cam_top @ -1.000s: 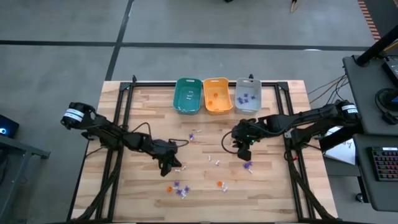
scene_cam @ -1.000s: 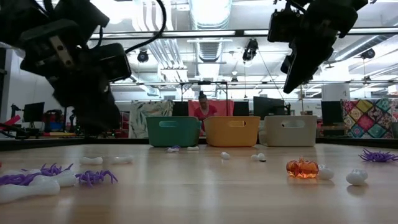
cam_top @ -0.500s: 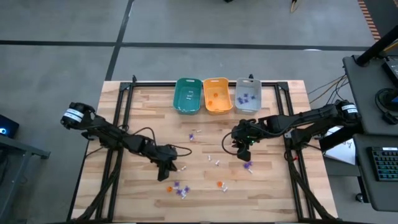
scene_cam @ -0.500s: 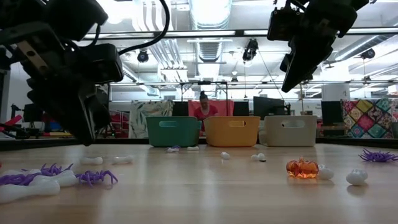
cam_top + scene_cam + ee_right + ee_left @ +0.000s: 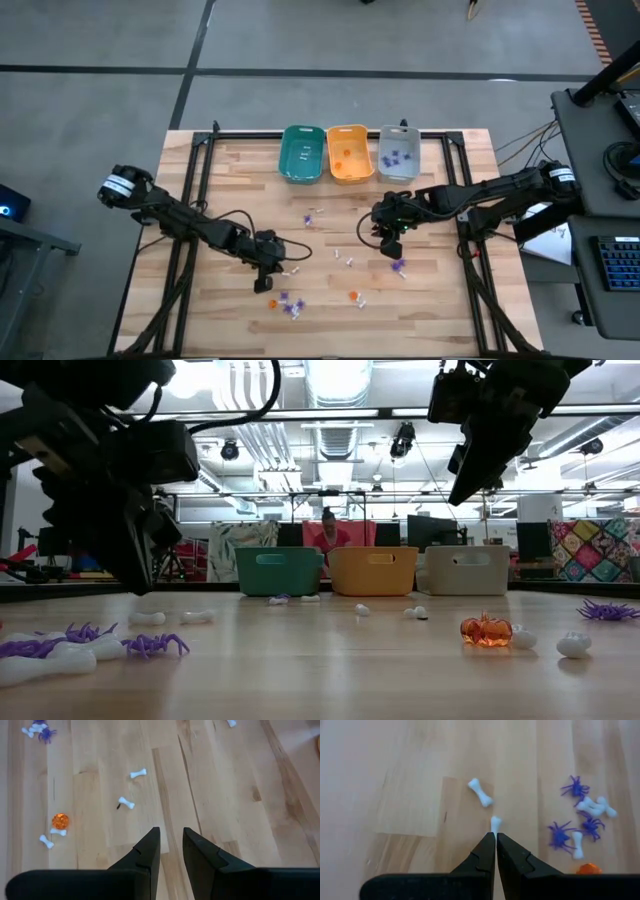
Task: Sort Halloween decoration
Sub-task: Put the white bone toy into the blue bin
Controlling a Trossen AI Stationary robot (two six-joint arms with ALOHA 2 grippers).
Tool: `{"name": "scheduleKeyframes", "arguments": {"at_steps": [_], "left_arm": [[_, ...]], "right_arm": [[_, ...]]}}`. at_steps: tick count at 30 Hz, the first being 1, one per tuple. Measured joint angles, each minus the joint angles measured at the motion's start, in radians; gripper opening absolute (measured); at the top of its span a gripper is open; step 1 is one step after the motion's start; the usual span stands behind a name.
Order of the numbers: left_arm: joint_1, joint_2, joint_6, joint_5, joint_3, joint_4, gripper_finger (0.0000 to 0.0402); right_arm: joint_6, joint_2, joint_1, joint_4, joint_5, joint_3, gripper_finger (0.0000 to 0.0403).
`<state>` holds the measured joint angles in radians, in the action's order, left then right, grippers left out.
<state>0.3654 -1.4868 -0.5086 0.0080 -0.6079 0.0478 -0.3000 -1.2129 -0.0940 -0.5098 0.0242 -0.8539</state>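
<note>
- I have the wooden table [image 5: 450, 290] laid out under both arms, with the teal bin [image 5: 301, 153], the orange bin [image 5: 349, 152] and the grey bin [image 5: 399, 152] side by side at its far edge.
- The Halloween decoration [image 5: 290, 303] lies scattered across the middle and near part of the table: purple spiders, white bones and orange pumpkins. A few pieces already sit in the bins.
- My left gripper [image 5: 266, 270] is low over the near-left cluster, fingers pressed together with nothing between them. In its wrist view the tips point at a small white bone [image 5: 495, 824] just ahead of them, with a second bone [image 5: 480, 799] a little farther on.
- Purple spiders [image 5: 561, 836] and an orange pumpkin [image 5: 589, 868] sit off to one side of those tips, near but not touching.
- My right gripper [image 5: 390, 240] hangs above the table right of centre, fingers a little apart and holding nothing. A purple spider [image 5: 399, 266] lies near it on the table, on the near side.
- To do this step well, I judge I should spread the left fingers before coming down, straddle the nearest bone across its narrow middle, and keep clear of its neighbour.
- The bone looks light and slick, so I expect a slow squeeze to serve better than a snap.
</note>
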Motion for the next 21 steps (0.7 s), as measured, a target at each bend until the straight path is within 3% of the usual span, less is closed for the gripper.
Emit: {"name": "scheduleKeyframes", "arguments": {"at_steps": [6, 16, 21], "left_arm": [[0.016, 0.0, 0.027, 0.0, -0.024, -0.002, 0.0012], [0.027, -0.047, 0.019, -0.052, -0.022, -0.002, 0.0101], [0.043, -0.094, 0.022, -0.052, -0.049, 0.0, 0.0124]], "right_arm": [[0.0, 0.0, 0.0, 0.005, 0.0, 0.0, 0.0077], [0.002, 0.0, 0.0, 0.021, 0.0, 0.0, 0.0072], [0.003, 0.0, 0.0, 0.021, 0.0, 0.0, 0.0078]]}}
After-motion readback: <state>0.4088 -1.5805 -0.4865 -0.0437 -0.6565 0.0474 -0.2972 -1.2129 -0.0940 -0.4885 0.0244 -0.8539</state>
